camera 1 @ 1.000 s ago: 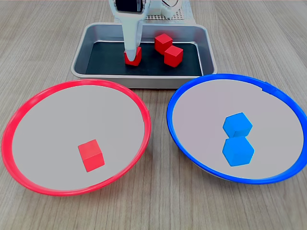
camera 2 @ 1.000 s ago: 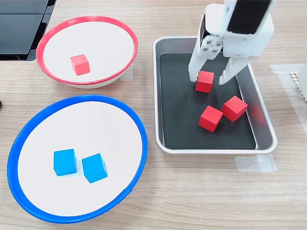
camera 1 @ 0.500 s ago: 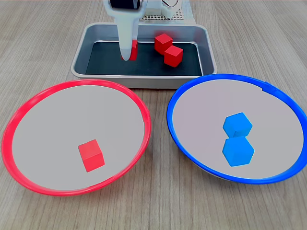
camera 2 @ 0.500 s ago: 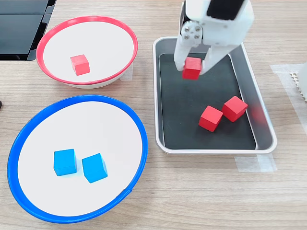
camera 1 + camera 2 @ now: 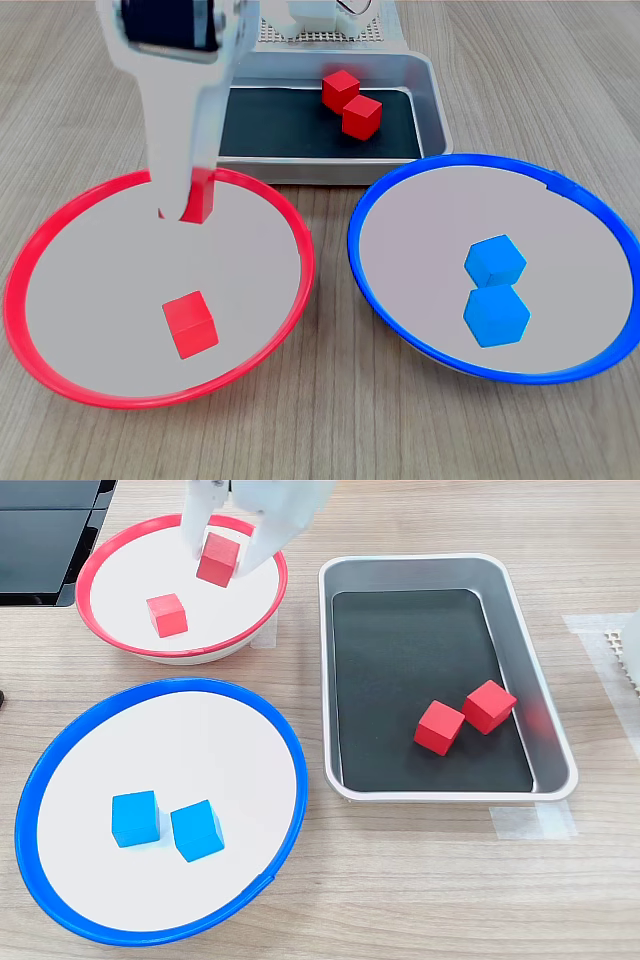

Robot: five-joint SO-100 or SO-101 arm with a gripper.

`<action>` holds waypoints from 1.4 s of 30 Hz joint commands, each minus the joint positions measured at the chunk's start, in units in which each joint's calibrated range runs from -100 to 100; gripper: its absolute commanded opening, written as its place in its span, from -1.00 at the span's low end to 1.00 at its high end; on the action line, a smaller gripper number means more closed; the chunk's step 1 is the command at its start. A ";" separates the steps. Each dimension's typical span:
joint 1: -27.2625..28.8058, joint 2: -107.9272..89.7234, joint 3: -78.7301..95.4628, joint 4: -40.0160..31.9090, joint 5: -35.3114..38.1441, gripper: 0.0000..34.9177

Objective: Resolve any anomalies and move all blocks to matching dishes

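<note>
Fingers of my white gripper (image 5: 185, 205) are clamping a small red matte cube (image 5: 200, 195) in the first exterior view, upper left of the frame, and I am holding it above the far inner side of the large round red-rimmed bowl (image 5: 60, 225). Another red cube (image 5: 190, 323) is lying on that bowl's pale grey floor, lower in the frame. At upper centre, two red cubes (image 5: 350, 103) are sitting touching on the black floor of the rectangular silver metal tray (image 5: 430, 100). At right, two bright blue cubes (image 5: 496, 290) are lying close together inside the round blue-rimmed bowl (image 5: 400, 190).

Turning to the second exterior view, my gripper (image 5: 222, 555) is reaching in from the top edge, jaws shut on the held red cube (image 5: 219, 559), over the red-rimmed bowl (image 5: 110, 640) at upper left. The loose red cube (image 5: 166, 614) is lying just below and left of it. The blue-rimmed bowl (image 5: 290, 750) is filling the lower left with both blue cubes (image 5: 165, 823), and the tray (image 5: 550, 730) at right is holding its red pair (image 5: 465, 717).
</note>
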 commanded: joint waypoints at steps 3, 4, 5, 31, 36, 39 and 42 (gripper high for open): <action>2.13 4.23 -5.35 -3.74 2.54 -0.40; 2.32 4.23 -5.35 -3.57 2.64 -0.24; 2.42 4.06 -5.17 -3.24 2.69 -0.14; -15.18 -43.11 51.91 9.64 10.31 0.32; -18.57 -42.85 56.01 6.66 5.27 0.17; -19.98 -43.11 57.92 5.76 4.98 0.18; -20.93 -42.68 59.56 4.35 8.01 0.30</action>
